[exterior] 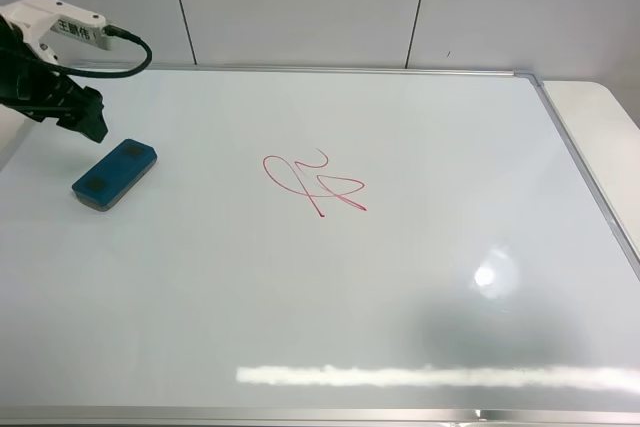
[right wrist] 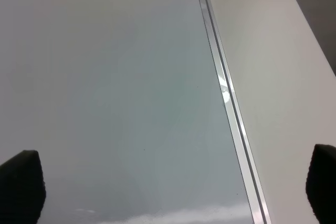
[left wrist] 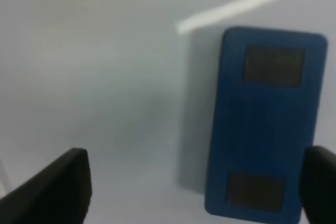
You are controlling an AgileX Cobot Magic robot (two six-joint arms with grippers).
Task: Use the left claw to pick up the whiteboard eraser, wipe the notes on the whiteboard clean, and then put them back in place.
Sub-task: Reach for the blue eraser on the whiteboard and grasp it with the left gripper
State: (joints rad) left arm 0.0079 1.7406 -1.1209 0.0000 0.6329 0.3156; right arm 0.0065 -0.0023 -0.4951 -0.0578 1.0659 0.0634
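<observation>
The whiteboard (exterior: pixel 420 277) fills the exterior high view, glossy white with a silver frame. The notes (exterior: pixel 315 183), a red looping scribble, sit near its middle. The teal-blue whiteboard eraser (exterior: pixel 115 175) lies flat on the board at the left, two dark patches on top; it also shows in the left wrist view (left wrist: pixel 265 124). The left claw (exterior: pixel 92 119) hovers just behind and left of the eraser, open and empty; its fingertips (left wrist: pixel 52 190) stand wide apart, the eraser lying near one of them. The right gripper (right wrist: pixel 173 190) is open over the board's edge.
The board's silver frame (right wrist: pixel 226 98) runs beside a white table surface (right wrist: pixel 283 77) at the right. A white panelled wall (exterior: pixel 300 2) stands behind the board. A white labelled box (exterior: pixel 60 22) and black cable ride on the left arm.
</observation>
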